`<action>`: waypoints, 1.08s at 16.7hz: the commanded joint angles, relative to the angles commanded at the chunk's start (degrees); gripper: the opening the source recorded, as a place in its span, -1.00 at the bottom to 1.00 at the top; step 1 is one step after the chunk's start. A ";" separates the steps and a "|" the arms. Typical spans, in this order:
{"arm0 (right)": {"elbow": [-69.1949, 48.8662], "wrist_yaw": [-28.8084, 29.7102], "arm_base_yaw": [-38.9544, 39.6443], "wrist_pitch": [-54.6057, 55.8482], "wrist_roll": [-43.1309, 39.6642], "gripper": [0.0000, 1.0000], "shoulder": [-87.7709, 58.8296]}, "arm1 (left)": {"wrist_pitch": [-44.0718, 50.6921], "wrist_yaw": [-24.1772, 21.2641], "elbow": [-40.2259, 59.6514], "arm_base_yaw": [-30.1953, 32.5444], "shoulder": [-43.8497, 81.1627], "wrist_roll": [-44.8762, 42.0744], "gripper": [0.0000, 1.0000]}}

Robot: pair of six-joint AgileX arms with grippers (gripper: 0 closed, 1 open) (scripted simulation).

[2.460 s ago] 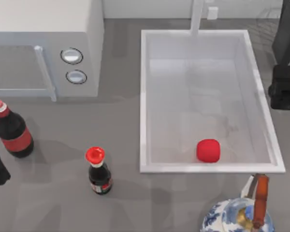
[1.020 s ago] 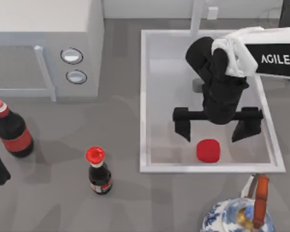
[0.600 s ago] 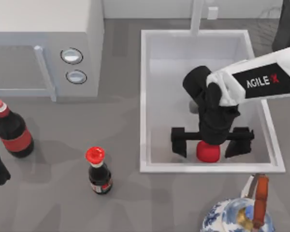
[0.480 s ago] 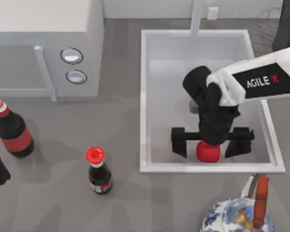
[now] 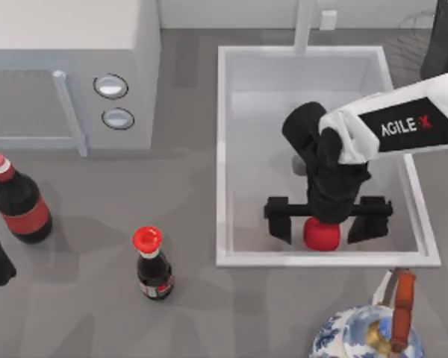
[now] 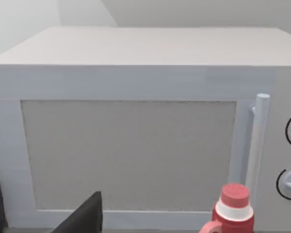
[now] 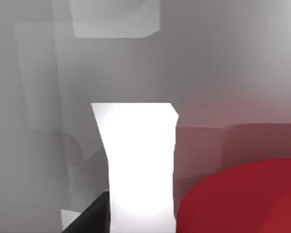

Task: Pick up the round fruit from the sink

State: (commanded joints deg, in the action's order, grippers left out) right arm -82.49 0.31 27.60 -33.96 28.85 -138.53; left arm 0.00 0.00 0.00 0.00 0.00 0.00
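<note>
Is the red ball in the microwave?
No, the round fruit lies in the sink, under the right hand.

You get soft, even overhead light with faint shadows beside the bottles [image 5: 155,265] and under the right gripper [image 5: 328,221]. Close to its fingers [image 7: 138,170], one surface glares blank white, and the round fruit [image 7: 247,199] beside it looks blurred.

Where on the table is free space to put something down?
Free: grey table between microwave, small bottle and sink. Also the sink's far half. Crowded: sink's near end, where the right gripper straddles the round fruit, jaws open.
</note>
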 joint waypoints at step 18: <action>-1.68 1.34 -0.10 -2.94 -0.69 -1.00 3.94 | 0.00 0.00 0.00 0.00 0.00 0.00 1.00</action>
State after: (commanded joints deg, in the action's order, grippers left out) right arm -84.18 1.65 27.49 -36.90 28.17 -134.59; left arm 0.00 0.00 0.00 0.00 0.00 0.00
